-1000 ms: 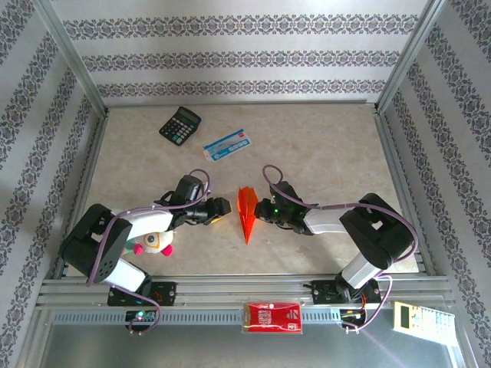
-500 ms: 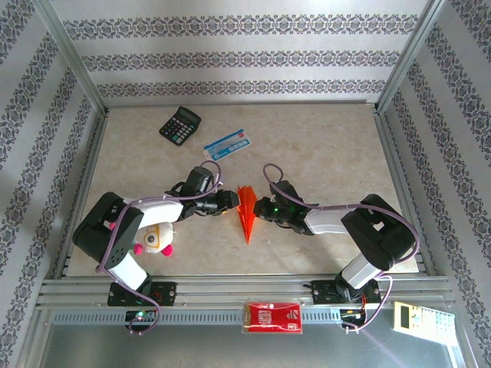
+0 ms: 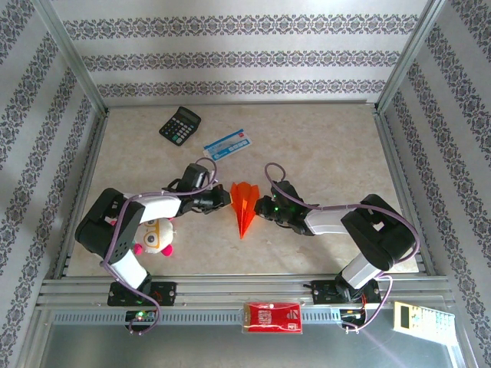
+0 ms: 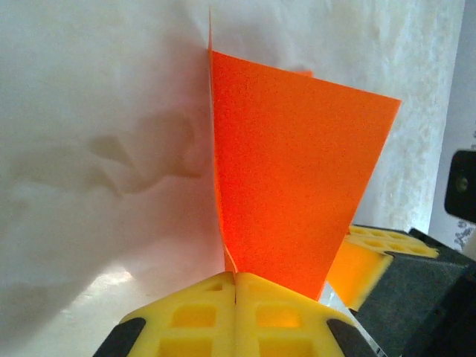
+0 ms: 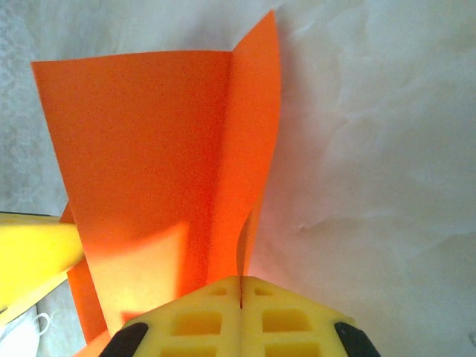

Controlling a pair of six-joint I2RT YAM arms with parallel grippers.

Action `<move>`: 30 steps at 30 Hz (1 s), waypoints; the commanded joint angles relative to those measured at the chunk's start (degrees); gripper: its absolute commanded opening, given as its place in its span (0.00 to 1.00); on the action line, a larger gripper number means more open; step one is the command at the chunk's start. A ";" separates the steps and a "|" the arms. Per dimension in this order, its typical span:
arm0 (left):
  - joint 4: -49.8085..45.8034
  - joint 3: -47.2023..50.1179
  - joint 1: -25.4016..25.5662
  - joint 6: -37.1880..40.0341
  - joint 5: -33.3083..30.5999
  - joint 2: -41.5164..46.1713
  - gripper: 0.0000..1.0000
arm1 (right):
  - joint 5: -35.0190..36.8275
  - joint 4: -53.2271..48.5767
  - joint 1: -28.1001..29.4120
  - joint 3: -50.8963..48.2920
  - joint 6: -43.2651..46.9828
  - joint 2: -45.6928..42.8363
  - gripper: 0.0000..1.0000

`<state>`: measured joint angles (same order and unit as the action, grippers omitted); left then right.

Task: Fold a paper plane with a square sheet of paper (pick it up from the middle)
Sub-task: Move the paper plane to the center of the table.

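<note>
Top external view: both jaws are closed on the paper plane [image 3: 244, 205], one from each side. It seems thin, light and easily creased, so I would hold it near the centre fold.

Left arm [image 3: 149, 207] and right arm [image 3: 330, 218] stretched low toward centre, both jaws pressed together, seemingly just apart.

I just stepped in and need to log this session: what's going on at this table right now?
Two robot arms are handling a bright orange folded paper plane at the middle of the marble-patterned table. The left gripper is shut on its left side and the right gripper is shut on its right side, so both pinch the paper at once. The plane's pointed tip faces the arms' bases. A black calculator and a blue-and-white flat packet lie untouched farther back.
</note>
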<state>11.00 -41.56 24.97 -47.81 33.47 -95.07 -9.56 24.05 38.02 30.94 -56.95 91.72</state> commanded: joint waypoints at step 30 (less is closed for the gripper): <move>-23.47 -12.37 11.29 11.24 -22.56 7.43 0.44 | 1.92 5.64 0.82 2.03 -2.21 3.51 0.17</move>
<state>-6.81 -51.55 35.03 -38.89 14.52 -85.08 -7.57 27.42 38.79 33.85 -58.57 96.16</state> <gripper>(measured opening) 0.443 0.171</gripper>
